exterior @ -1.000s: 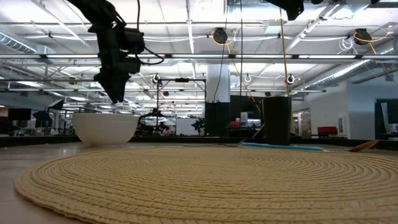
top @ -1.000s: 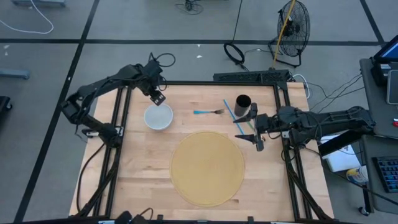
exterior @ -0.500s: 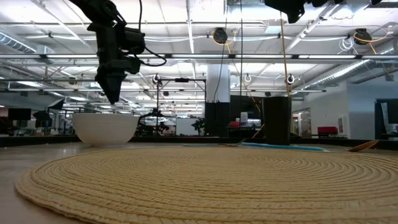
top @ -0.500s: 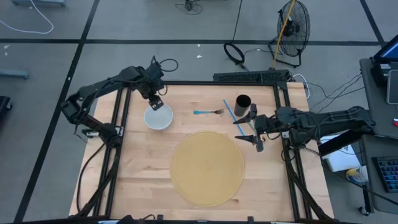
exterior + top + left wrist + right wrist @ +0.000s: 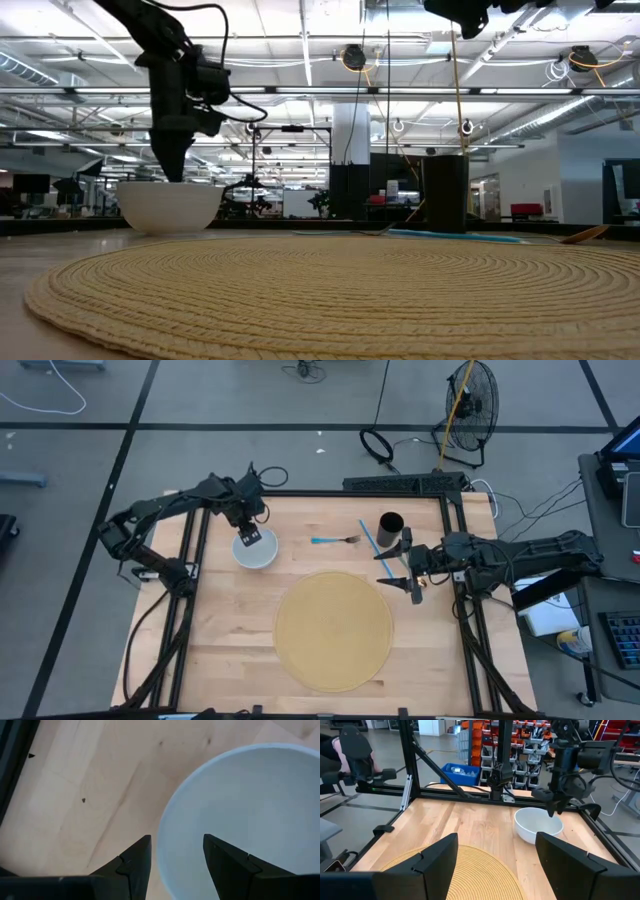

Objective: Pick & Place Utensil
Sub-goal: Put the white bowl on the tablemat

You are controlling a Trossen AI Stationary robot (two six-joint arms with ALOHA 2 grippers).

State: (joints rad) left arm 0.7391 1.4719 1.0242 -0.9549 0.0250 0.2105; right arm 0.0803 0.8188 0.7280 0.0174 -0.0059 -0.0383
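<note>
A white bowl stands on the wooden table at its far left; the low view shows the bowl from the side. My left gripper is open and points down at the bowl's far-left rim. One finger stands outside the wall and the other finger stands inside it. A fork with a blue handle lies flat on the table right of the bowl. My right gripper hovers open by the table's right edge, above the mat's far right rim.
A round woven mat covers the table's middle and near part. A black cup stands at the far right, and a thin blue stick lies beside it. Black frame rails run along the table's left and right sides.
My left gripper has moved toward the table's near edge and down. It was above and beyond the bowl's far rim, and now its open fingers straddle that rim. The bowl, fork and right arm have kept still.
</note>
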